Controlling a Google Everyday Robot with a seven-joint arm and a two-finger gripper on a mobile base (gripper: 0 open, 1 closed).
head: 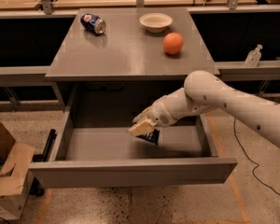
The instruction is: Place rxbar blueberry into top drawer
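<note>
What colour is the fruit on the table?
Fruit: orange, camera view. The gripper is releasing the rxbar over the drawer.

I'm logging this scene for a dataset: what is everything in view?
table: one, grey, centre
top drawer: one, grey, open below the table
soda can: one, blue, on its side, table's far left
bowl: one, white, table's far middle
orange: one, orange, table's right
bottle: one, clear, ledge at right
cardboard box: one, brown, floor at left
rxbar blueberry: one, dark, being released over the open drawer
arm: one, white, reaching from the right
tool: one, tan, letting go of the rxbar blueberry, over the drawer
</note>
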